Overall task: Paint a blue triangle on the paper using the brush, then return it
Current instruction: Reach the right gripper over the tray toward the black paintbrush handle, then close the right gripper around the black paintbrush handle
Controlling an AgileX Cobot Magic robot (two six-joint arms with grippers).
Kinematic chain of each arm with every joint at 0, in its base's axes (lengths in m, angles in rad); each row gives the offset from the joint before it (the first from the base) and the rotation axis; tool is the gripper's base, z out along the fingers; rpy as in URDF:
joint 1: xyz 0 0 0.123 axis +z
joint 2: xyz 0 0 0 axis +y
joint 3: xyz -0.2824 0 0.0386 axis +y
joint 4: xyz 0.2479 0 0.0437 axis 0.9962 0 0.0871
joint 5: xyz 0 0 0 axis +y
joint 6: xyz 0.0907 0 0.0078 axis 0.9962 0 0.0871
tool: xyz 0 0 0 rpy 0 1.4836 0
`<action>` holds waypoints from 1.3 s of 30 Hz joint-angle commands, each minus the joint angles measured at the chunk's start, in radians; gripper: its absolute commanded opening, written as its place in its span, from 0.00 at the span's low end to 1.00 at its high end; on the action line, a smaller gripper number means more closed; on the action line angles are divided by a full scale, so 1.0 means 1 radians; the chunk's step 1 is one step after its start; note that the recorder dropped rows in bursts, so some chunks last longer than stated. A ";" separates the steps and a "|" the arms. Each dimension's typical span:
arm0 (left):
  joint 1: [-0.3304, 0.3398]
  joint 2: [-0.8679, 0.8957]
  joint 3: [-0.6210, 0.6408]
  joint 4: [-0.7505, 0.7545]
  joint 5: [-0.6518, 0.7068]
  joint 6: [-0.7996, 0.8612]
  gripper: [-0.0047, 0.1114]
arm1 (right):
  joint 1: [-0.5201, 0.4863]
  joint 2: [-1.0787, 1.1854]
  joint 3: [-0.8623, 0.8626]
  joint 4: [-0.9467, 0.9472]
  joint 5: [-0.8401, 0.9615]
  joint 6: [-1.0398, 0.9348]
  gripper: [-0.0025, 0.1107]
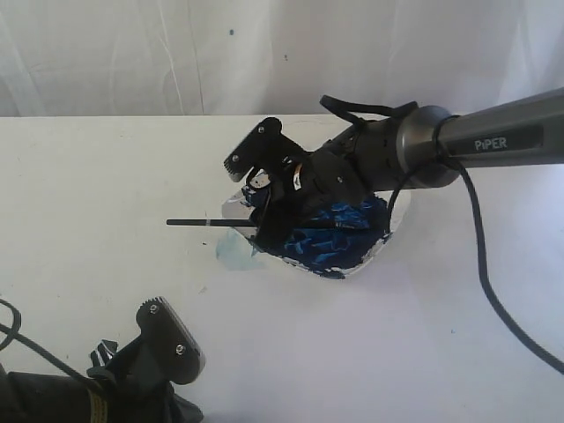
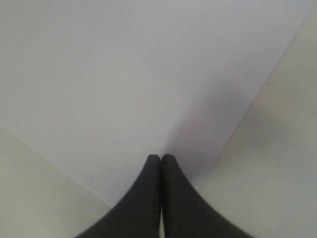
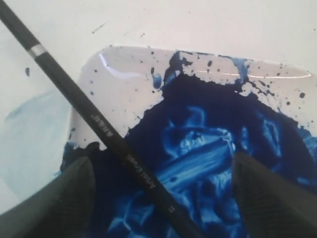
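The brush lies across the white dish of dark-blue paint, one end sticking out to the left over the table. In the right wrist view the brush runs slantwise over the dish, with a silver band near its outer end. Its middle is hidden under my right gripper. That gripper is open just above the paint, one finger on each side of the handle and not touching it. My left gripper is shut and empty over the white paper. No blue triangle shows.
A pale blue smear stains the table beside the dish's left edge. A black cable hangs from the right arm down to the right. White cloth forms the backdrop behind the table.
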 commanded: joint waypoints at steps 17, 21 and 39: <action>0.003 0.005 0.007 -0.007 0.035 -0.001 0.04 | 0.099 0.053 -0.015 -0.001 -0.233 -0.056 0.61; 0.003 0.005 0.007 -0.007 0.035 -0.001 0.04 | 0.103 0.071 -0.029 -0.023 -0.231 -0.075 0.61; 0.003 0.005 0.007 -0.007 0.035 -0.001 0.04 | 0.112 0.116 -0.070 -0.035 -0.152 -0.195 0.60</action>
